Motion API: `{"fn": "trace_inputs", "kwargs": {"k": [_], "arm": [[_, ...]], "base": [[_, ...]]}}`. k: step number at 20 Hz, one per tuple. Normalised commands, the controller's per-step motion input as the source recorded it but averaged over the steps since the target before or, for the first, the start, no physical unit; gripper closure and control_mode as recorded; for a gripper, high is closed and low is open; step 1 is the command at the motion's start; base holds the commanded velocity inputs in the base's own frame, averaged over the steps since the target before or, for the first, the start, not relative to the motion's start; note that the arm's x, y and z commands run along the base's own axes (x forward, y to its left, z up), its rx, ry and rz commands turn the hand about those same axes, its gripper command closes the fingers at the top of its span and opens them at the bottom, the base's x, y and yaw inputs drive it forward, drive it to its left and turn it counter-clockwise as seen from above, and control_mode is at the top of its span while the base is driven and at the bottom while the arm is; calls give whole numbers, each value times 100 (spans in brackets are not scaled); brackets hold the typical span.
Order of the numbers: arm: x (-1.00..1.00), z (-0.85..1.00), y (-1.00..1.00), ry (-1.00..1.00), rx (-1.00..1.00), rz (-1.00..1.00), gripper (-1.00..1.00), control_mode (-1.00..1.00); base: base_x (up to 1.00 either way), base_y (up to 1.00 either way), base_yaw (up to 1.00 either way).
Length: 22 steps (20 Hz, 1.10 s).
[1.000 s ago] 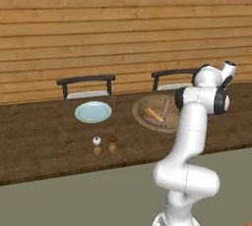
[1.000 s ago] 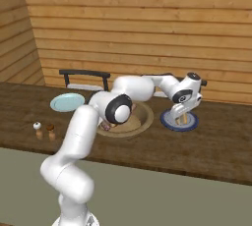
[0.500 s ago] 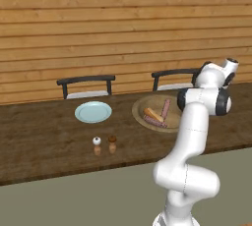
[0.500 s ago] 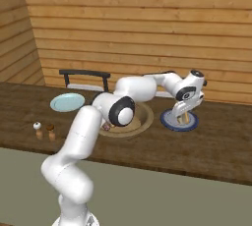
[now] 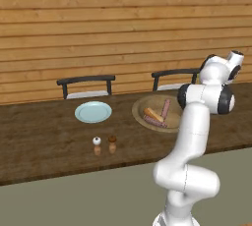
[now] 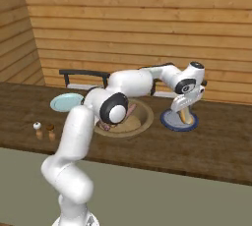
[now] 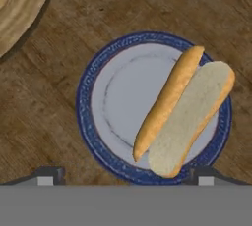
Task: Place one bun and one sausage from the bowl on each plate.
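On the table [image 6: 216, 146], at the right end, a blue-rimmed plate [image 7: 98, 122] held a split bun [image 7: 192, 117], its halves lying side by side and touching. Above that plate hovered the pincer [image 6: 186, 103], its fingers [image 7: 49, 175] spread wide and holding nothing. Left of the plate sat the bowl [image 5: 140, 106], with sausages [image 5: 166, 107] and a bun [image 5: 153, 115] inside. Farther left lay the pale blue plate [image 5: 93, 112], bare. Nearer than it stood two small shakers [image 5: 97, 142], one white-topped, one brown-topped. Two dark chairs [image 5: 86, 82] stood at the table's far side against the plank wall [image 5: 123, 23].
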Motion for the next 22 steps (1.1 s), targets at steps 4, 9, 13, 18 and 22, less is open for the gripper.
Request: {"fn": "trace_inputs", "kwargs": {"k": [4,9,13,18,22], "arm": [[-100,44,80,-19,-6,0,-100,-100],[-83,27,100,-25,-7,0,-100,-100],[-34,0,100,-19,0,0,-100,-100],[3,26,100,-15,0,-7,-100,-100],[16,42,100,0,0,-4,-100,-100]], "base": [[0,0,0],[0,0,0],[0,0,0],[0,0,0],[0,0,0]]}}
